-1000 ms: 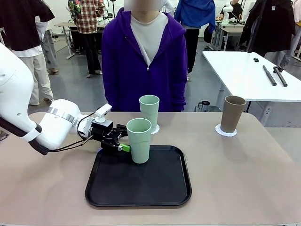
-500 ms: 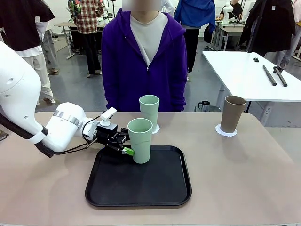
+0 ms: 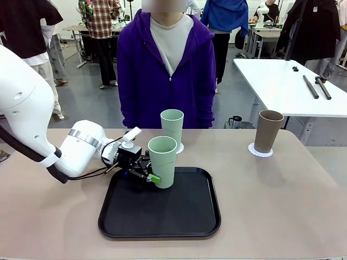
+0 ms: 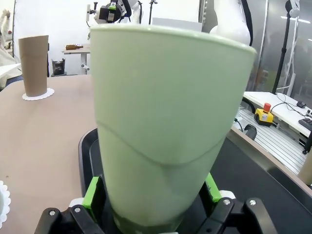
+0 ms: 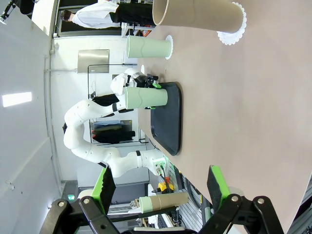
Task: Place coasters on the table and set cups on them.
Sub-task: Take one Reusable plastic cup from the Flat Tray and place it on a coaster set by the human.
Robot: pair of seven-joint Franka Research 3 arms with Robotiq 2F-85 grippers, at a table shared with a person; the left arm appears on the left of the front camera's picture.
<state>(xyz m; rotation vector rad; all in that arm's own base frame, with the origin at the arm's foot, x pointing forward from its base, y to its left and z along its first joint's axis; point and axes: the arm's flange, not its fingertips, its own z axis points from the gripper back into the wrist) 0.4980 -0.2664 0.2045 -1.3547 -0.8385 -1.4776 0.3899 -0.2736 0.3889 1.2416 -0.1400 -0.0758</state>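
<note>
The left gripper [image 3: 147,172] has slid forward since a second ago, its wide-spread jaws now flanking the base of the mint cup [image 3: 161,161] on the black tray [image 3: 162,214]. The arm reaches low and level from the tray's left side. The right gripper [image 5: 161,190] hangs with jaws apart.

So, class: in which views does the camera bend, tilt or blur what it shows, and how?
Left wrist view: the mint cup between the green pads bulges from wide-angle closeness, its base soft. Right wrist view: rolled sideways, so the brown cup lies flat. Front view: evenly lit and sharp.
</note>
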